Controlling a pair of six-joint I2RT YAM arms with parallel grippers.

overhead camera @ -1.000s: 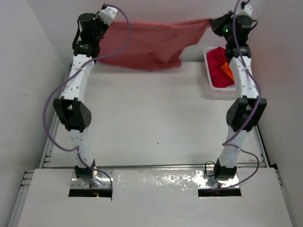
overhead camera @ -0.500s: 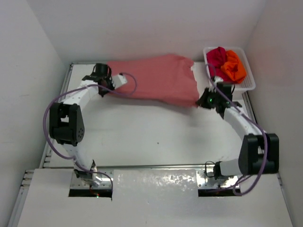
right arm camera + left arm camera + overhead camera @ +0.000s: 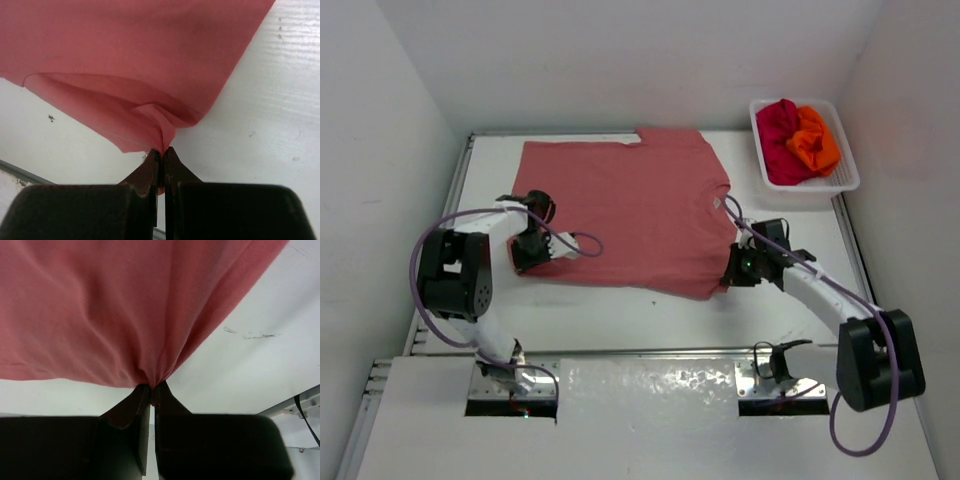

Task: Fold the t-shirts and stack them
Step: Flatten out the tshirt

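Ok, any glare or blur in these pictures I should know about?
Top view: sharp, with glare on the shiny strip at the near edge. Left wrist view: the left hand is a dark silhouette, the pink shirt slightly soft. Right wrist view: the right hand is equally dark, the table crisp.

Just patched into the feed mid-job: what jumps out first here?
The salmon-pink t-shirt lies spread nearly flat across the middle of the table. The left gripper and right gripper are each shut on a near corner of it. At the far right, the white basket holds the crimson t-shirt and orange t-shirt, both crumpled.
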